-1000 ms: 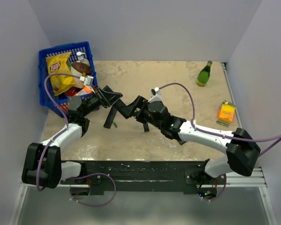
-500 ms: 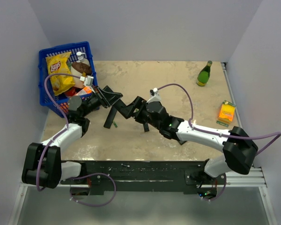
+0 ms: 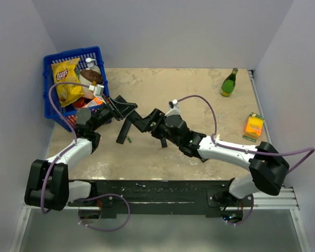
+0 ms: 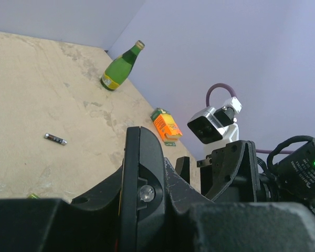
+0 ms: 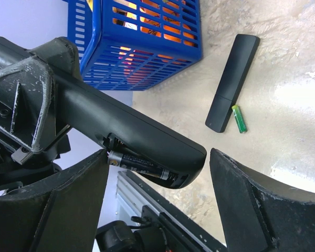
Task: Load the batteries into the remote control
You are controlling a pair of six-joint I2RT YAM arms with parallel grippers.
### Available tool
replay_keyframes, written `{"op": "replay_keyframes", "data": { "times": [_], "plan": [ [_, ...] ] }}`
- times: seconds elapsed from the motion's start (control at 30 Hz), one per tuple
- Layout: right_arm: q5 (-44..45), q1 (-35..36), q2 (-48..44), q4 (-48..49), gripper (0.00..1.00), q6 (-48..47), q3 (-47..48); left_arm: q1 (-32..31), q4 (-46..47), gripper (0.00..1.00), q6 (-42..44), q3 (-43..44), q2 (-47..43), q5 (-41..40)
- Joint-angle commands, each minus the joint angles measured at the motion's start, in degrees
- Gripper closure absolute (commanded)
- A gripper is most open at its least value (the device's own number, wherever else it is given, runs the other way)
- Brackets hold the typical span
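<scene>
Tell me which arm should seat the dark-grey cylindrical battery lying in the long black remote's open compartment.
Right, probably. The right gripper is open, straddling the end of the long black remote where the dark-grey cylindrical battery sits. The left gripper is shut on the remote, holding it up.

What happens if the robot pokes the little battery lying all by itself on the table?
The battery is a thin cylinder lying on its side on the flat table, so a sideways poke would probably send it rolling. It looks tiny next to everything else, so it is likely light and easy to flick away.
</scene>
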Motion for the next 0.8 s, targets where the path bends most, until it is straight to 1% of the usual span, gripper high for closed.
{"op": "replay_keyframes", "data": {
  "times": [0.0,0.17,0.5,0.77],
  "plan": [
    [1.1,0.1,-1.2,2.4,0.22,1.5,-1.7,-0.1,6.7,1.0,-1.7,0.0,-0.1,0.5],
    [1.1,0.1,-2.0,4.1,0.23,2.7,-3.7,0.0,8.4,1.0,-2.8,-0.5,0.0,0.6],
    [0.7,0.1,-1.7,5.9,0.23,4.2,-6.2,0.8,19.2,1.0,-8.7,-2.7,1.7,1.5],
    [-1.6,0.1,1.2,5.8,0.23,4.4,-5.8,0.8,20.4,1.0,-8.3,-2.4,1.0,2.1]
  ]
}}
